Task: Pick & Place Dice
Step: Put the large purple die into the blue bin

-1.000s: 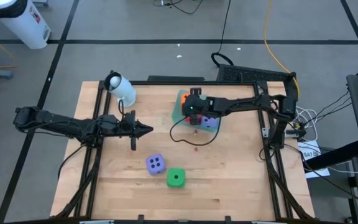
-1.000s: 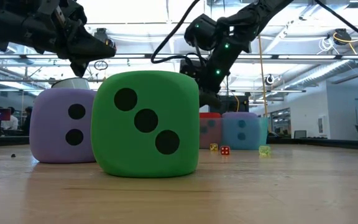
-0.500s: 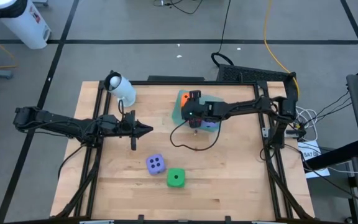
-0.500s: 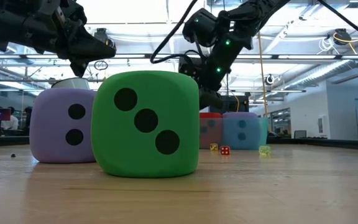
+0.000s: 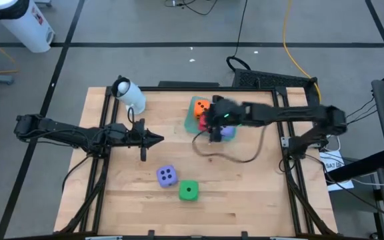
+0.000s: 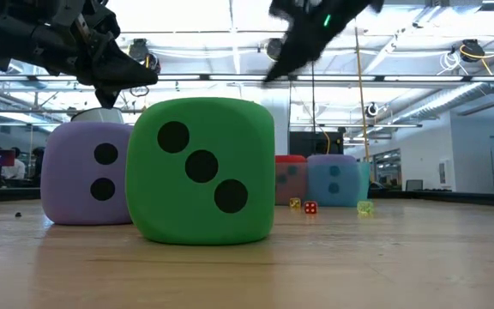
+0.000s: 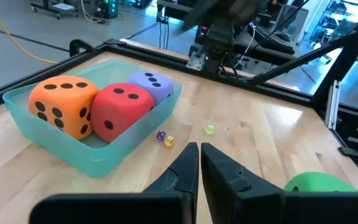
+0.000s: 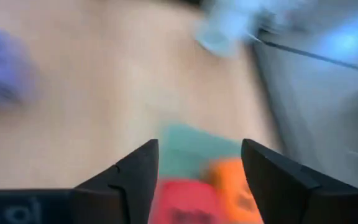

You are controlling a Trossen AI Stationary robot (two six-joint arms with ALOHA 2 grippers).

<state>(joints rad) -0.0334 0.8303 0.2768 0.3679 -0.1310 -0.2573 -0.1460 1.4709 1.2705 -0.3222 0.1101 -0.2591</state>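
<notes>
Dice first: my right fingers [image 8: 194,180] stand apart and empty above the teal tray [image 5: 193,124], which holds the orange die [image 5: 201,106], red die [image 7: 122,109] and one purple die [image 7: 151,83]. My left fingers [image 5: 160,139], closed, wait beside the tray; the green die [image 5: 189,191] and second purple die [image 5: 167,175] sit on the worktop [image 5: 245,193], well apart from it.

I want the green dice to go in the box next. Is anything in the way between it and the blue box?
Nothing visible blocks it. Only a few tiny dice lie between the green die and the teal bin; the purple die sits just beside it, off that path.

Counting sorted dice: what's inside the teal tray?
The tray holds an orange die, a red die and a purple die; its floor beneath them is hidden.
</notes>
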